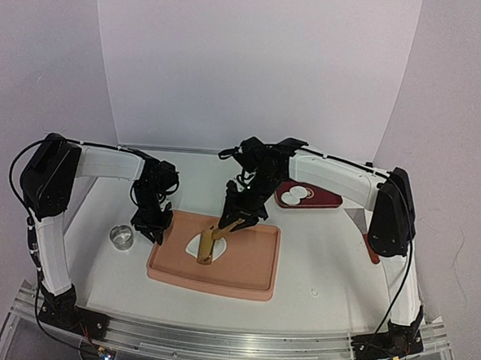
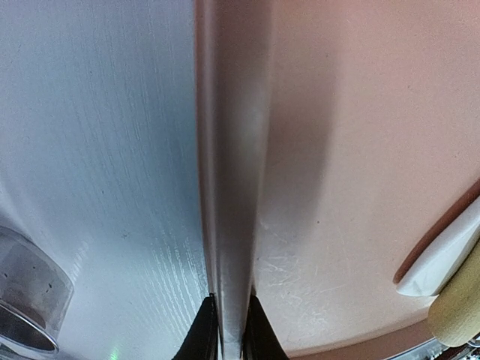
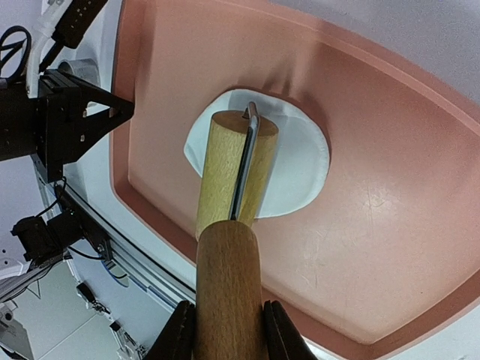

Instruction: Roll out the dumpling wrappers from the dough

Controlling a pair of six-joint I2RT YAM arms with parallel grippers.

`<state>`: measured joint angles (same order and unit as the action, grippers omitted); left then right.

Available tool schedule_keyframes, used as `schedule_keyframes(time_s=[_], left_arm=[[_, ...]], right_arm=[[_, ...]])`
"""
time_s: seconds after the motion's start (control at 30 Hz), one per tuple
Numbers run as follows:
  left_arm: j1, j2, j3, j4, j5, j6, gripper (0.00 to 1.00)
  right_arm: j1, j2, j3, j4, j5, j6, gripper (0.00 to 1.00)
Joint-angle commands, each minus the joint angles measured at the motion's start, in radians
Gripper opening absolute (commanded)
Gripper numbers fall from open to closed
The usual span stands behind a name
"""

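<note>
**Top and wrist views.** The left tool was clamped on the raised left rim of the pink tray, with one finger seen on each side of that rim. The right tool was closed around the handle of a wooden rolling pin. The pin's roller was laid on the dough, a flattened, roughly round white sheet resting on the tray floor in its left half. Two dumpling wrappers were seen side by side on a dark red plate. The plate was set on the tabletop beyond the tray's far right corner, well apart from the dough. A metal ring cutter was stood on the tabletop just left of the tray, near the left tool.
</note>
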<state>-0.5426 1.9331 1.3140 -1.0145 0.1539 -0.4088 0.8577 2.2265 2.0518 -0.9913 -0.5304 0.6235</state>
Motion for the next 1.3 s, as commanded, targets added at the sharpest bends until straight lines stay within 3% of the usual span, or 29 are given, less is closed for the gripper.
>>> schedule_keyframes(time_s=[0.0,0.37,0.9,1.27], left_arm=[[-0.008,0.032,-0.007,-0.047,-0.044,0.032,0.03],[-0.007,0.051,0.020,-0.047,-0.075,0.060,0.02],[-0.005,0.083,0.029,-0.052,-0.087,0.076,0.02],[-0.005,0.077,0.036,-0.042,-0.068,0.059,0.02]], right_arm=[[-0.031,0.047,-0.102,-0.049,0.104,-0.043,0.00],[-0.149,0.101,-0.286,-0.145,0.179,-0.132,0.00],[-0.187,0.077,-0.244,-0.282,0.340,-0.178,0.00],[-0.191,0.140,-0.148,-0.306,0.316,-0.183,0.00]])
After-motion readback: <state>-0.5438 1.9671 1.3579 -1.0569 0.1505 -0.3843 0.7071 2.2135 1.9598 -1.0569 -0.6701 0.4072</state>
